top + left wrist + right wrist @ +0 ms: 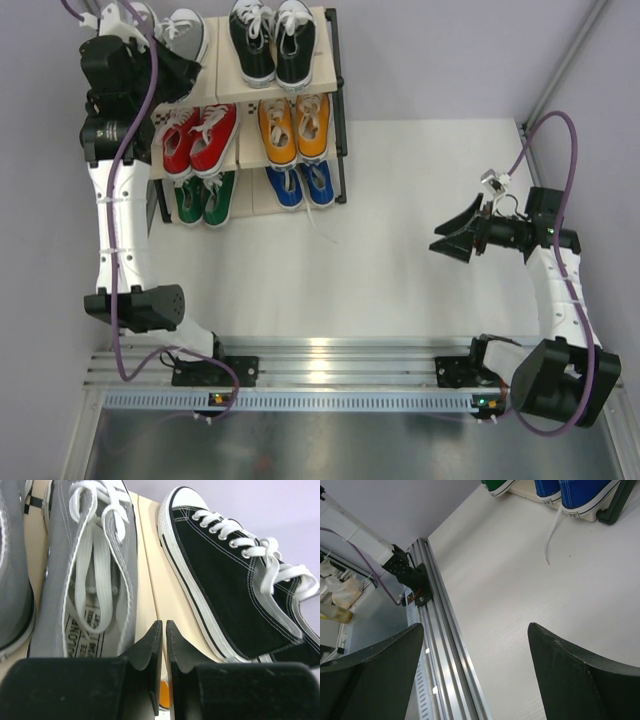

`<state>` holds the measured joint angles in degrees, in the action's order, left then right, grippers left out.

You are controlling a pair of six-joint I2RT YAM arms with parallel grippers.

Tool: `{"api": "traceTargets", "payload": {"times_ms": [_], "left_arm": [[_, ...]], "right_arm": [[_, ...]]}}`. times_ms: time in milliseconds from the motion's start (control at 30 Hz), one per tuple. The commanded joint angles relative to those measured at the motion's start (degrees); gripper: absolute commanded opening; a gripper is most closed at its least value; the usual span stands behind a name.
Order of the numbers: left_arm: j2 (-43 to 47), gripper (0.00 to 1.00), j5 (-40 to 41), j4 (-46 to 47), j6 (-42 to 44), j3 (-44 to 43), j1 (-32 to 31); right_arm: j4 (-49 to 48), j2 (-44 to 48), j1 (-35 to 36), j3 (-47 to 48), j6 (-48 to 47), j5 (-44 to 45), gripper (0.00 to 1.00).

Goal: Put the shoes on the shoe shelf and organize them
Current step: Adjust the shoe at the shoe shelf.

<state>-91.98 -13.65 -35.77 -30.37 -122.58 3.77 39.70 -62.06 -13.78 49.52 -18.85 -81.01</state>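
Shoes, all 6 pairs, sit on the shoe shelf. The step in hand looks like backing out: lift the left hand straight up, clear of the laces. It is almost clenched, grasping nothing, just beside the grey shoe's heel, with the black shoe opposite. The right hand hangs released over the table, well apart.

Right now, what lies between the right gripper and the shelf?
Only bare table between right gripper and shelf, save a loose lace trailing from the blue shoes. Top and right wrist views both show it.
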Motion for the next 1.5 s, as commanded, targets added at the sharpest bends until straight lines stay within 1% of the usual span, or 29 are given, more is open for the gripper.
{"api": "traceTargets", "payload": {"times_ms": [0, 67, 167, 200, 233, 300, 333, 400, 433, 500, 533, 600, 633, 667, 700, 733, 800, 833, 900, 967, 1067, 1167, 1200, 1267, 1300, 1333, 1367, 1433, 1467], "left_arm": [[6.0, 0.13, -2.6, 3.4, -0.8, 1.7, 0.5], [9.7, 0.18, -2.9, 4.0, -0.4, 4.0, 0.5], [15.8, 0.24, -3.2, 5.7, 1.2, 11.1, 0.5], [17.4, 0.30, -3.5, 6.2, 1.8, 15.1, 0.5], [21.1, 0.36, -4.5, 7.5, 2.4, 17.8, 0.5], [25.0, 0.46, -5.2, 8.8, 4.1, 22.7, 0.5], [29.1, 0.56, -5.9, 9.9, 4.8, 28.3, 0.5], [33.5, 0.62, -6.0, 11.2, 6.5, 34.3, 0.5], [37.7, 0.66, -6.3, 11.9, 7.1, 39.6, 0.5], [41.9, 0.70, -7.4, 12.1, 8.7, 45.0, 0.5], [46.2, 0.72, -7.7, 12.3, 9.1, 50.9, 0.5], [50.8, 0.73, -8.6, 13.8, 9.5, 56.8, 0.5], [55.2, 0.74, -9.5, 14.2, 9.9, 60.1, 0.6], [57.3, 0.75, -10.2, 14.6, 11.3, 65.1, 0.6], [59.3, 0.75, -9.6, 14.7, 11.6, 67.9, 0.5], [63.1, 0.75, -9.2, 14.7, 12.4, 70.0, 0.5], [66.5, 0.75, -7.5, 14.4, 14.2, 75.3, 0.4], [68.8, 0.75, -6.9, 14.3, 14.3, 76.3, 0.3], [70.5, 0.75, -4.8, 14.1, 14.1, 79.1, 0.0], [72.0, 0.75, -2.9, 14.1, 13.7, 80.0, -0.1], [71.7, 0.74, 1.9, 15.8, 12.5, 79.5, 0.0], [67.0, 0.67, 5.5, 17.6, 11.2, 75.6, -0.1], [63.2, 0.58, 6.3, 17.7, 10.4, 72.7, 0.0], [59.0, 0.49, 5.5, 18.3, 9.5, 69.3, 0.0], [55.0, 0.46, 5.1, 19.0, 8.8, 67.9, -0.1], [53.1, 0.34, 4.9, 20.2, 7.6, 64.9, -0.1], [51.5, 0.30, 4.9, 20.9, 7.3, 63.5, -0.1], [46.7, 0.14, 6.2, 22.0, 6.0, 60.4, -0.1], [45.2, 0.06, 8.4, 22.9, 5.8, 57.2, -0.1]], "right_arm": [[1.5, -0.3, -1.1, 3.0, -3.9, -1.1, 0.86], [3.6, -0.5, -1.1, 3.5, -6.3, -1.1, 0.86], [8.8, -1.0, -1.1, 4.9, -12.3, -0.6, 0.86], [10.2, -1.0, -1.1, 5.2, -13.8, -0.4, 0.86], [11.6, -1.3, -1.1, 5.6, -17.6, 0.1, 0.86], [18.3, -1.7, -1.1, 7.3, -23.0, 0.7, 0.88], [20.1, -2.0, -1.0, 7.9, -28.0, 1.2, 0.89], [23.1, -2.4, -1.1, 8.7, -30.4, 1.6, 0.90], [24.6, -2.9, -1.1, 9.0, -33.5, 2.4, 0.90], [27.0, -3.8, -1.1, 10.1, -36.5, 3.3, 0.90], [27.0, -3.8, -1.1, 10.2, -36.5, 4.2, 0.90], [26.8, -3.9, -1.0, 10.3, -37.0, 5.0, 0.90], [26.3, -3.9, -1.1, 10.3, -36.6, 6.1, 0.91], [25.4, -3.9, -1.1, 10.2, -35.7, 6.7, 0.91], [24.8, -3.5, -1.1, 10.1, -34.5, 7.1, 0.91], [22.8, -3.2, -1.1, 10.0, -33.5, 8.1, 0.91], [20.4, -1.8, -1.1, 8.8, -30.0, 8.9, 0.91], [16.7, -1.1, -1.1, 8.1, -28.4, 10.2, 0.91], [12.8, 1.0, -1.1, 6.0, -23.5, 11.6, 0.91], [8.7, 2.2, -1.1, 4.1, -21.2, 13.2, 0.91], [7.3, 3.4, -1.1, 3.2, -19.6, 14.5, 0.91], [7.0, 3.7, -1.1, 2.8, -19.1, 14.5, 0.91], [7.0, 3.7, -1.1, 2.7, -19.1, 14.5, 0.91], [7.1, 3.8, -1.1, 2.6, -19.1, 14.3, 0.91], [7.1, 3.9, -1.1, 2.6, -19.1, 14.1, 0.91], [7.1, 3.8, -1.1, 2.5, -19.2, 14.1, 0.91], [7.3, 4.0, -1.1, 2.5, -19.3, 14.1, 0.91], [7.5, 4.2, -1.0, 2.3, -19.6, 13.5, 0.91], [7.4, 4.3, -1.1, 2.1, -19.5, 13.3, 0.91]]}}
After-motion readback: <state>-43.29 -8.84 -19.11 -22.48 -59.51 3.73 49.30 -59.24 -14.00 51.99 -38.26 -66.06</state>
